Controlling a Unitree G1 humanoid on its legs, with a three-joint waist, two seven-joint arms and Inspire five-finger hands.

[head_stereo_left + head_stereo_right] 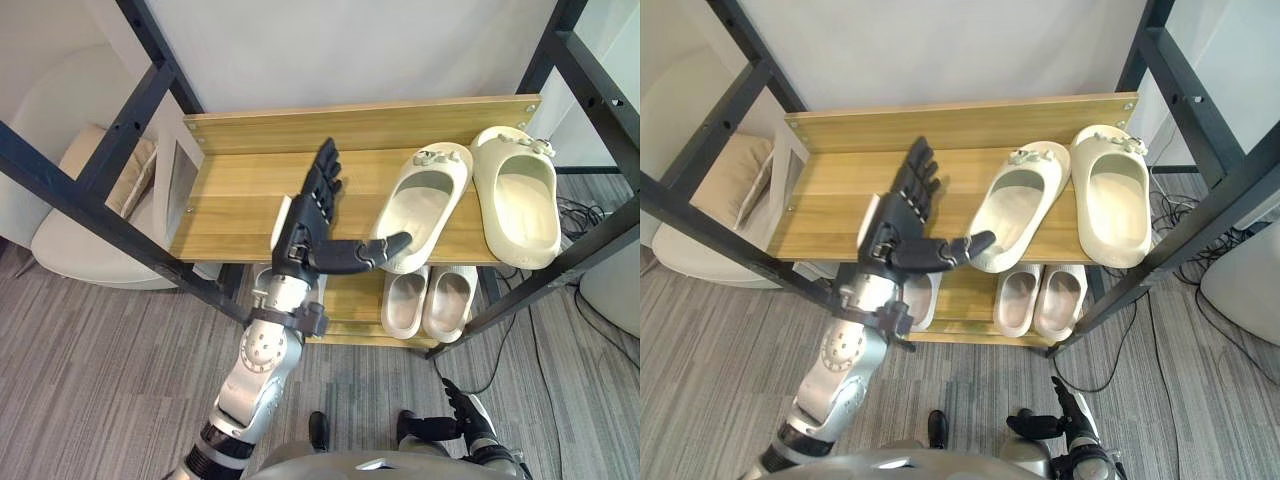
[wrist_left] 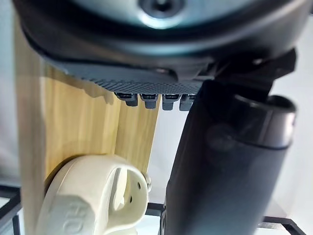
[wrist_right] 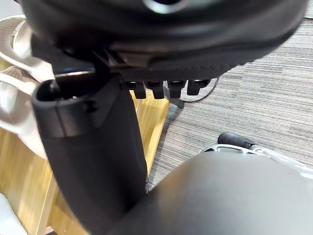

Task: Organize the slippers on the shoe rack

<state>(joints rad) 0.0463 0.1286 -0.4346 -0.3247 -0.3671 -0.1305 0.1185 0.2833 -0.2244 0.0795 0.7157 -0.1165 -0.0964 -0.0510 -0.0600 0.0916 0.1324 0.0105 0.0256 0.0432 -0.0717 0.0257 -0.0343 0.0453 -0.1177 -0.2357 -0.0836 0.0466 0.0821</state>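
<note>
The left hand (image 1: pixel 308 228) hangs over the middle of the shoe rack's top shelf (image 1: pixel 230 200). Its fingers (image 1: pixel 325 175) are straight and point toward the far wall, and its thumb (image 1: pixel 372 253) is spread wide to the right. It has hold of nothing.

Just right of the hand lies the angled slipper (image 1: pixel 425 205), cream, with its heel toward the near left and its toe swung to the far right. The thumb tip sits at the heel rim. It may be touching, but from above I cannot tell contact from a small gap. The left wrist view shows the slipper's strap close beside the thumb.

The straight slipper (image 1: pixel 515 195), its partner, lies further right. It runs square to the shelf, with its toe just beside the angled one's toe.

On the lower shelf (image 1: pixel 352 298) a smaller beige pair (image 1: pixel 428 300) sits side by side below them.

The right hand (image 1: pixel 468 412) hangs low at the near right over the grey carpet (image 1: pixel 100 380), fingers relaxed and empty.
</note>
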